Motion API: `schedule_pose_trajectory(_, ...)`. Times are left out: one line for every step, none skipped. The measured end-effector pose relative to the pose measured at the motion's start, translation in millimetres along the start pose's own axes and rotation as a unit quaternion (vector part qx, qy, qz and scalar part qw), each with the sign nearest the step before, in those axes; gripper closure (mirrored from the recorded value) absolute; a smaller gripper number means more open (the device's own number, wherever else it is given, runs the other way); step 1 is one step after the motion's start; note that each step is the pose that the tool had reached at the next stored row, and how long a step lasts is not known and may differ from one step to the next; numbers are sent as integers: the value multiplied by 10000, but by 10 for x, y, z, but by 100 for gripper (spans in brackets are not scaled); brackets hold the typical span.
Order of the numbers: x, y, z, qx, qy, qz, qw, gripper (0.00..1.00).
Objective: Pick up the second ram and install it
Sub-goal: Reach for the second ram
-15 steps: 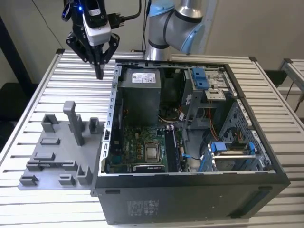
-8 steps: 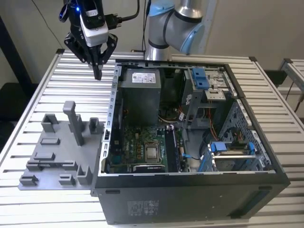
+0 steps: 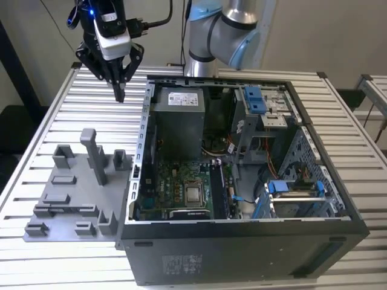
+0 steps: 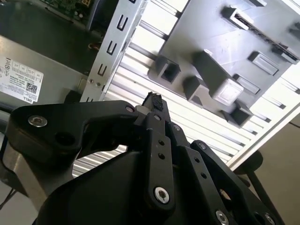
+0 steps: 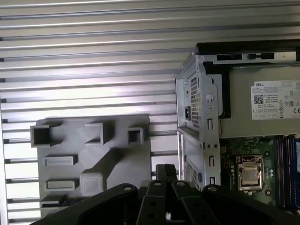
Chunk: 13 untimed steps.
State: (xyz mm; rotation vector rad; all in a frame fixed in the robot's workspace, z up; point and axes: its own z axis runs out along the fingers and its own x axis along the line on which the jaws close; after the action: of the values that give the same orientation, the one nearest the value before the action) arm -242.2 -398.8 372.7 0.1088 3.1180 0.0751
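My gripper [image 3: 120,92] hangs high over the slatted table, just beyond the far corner of the open computer case [image 3: 143,130] on the exterior view's left. Its black fingers [image 4: 153,101] are pressed together, shut, with nothing between them; the joined tips [image 5: 165,171] point down near the light-grey holder tray [image 5: 93,159]. The tray [image 3: 72,187] shows grey blocks and slots, with a thin dark ram stick set between two of the holders. The second ram is in view there. Inside the case, long dark memory slots [image 3: 217,190] run beside the processor socket [image 3: 195,194]; I cannot tell whether a stick sits in them.
The case lies on its side with its metal wall [image 5: 194,108] next to the tray. A grey power supply [image 3: 176,121] and blue drive brackets [image 3: 254,99] fill its far end. The arm's base [image 3: 208,36] rises behind the case. Bare slatted table [image 5: 93,56] lies beyond the tray.
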Motion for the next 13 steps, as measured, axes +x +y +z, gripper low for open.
schedule_pose_trajectory(23,-2,1,0,0,0,10000,89)
schedule_pose_trajectory(45,-3,2,0,1,0,10000,89)
schedule_pose_trajectory(63,-4,3,0,0,0,10000,89)
schedule_pose_trajectory(79,-6,4,0,1,0,10000,89)
schedule_pose_trajectory(100,-7,5,0,1,0,10000,89)
schedule_pose_trajectory(117,-8,7,0,1,0,10000,89)
schedule_pose_trajectory(132,-10,7,0,2,0,10000,89)
schedule_pose_trajectory(149,-11,8,0,2,0,10000,89)
schedule_pose_trajectory(159,-11,9,0,4,0,10000,89)
schedule_pose_trajectory(167,-12,10,1,16,1,10000,89)
schedule_pose_trajectory(182,-13,9,2,31,1,10000,89)
schedule_pose_trajectory(194,-14,9,3,45,2,10000,89)
schedule_pose_trajectory(209,-15,8,5,58,3,10000,89)
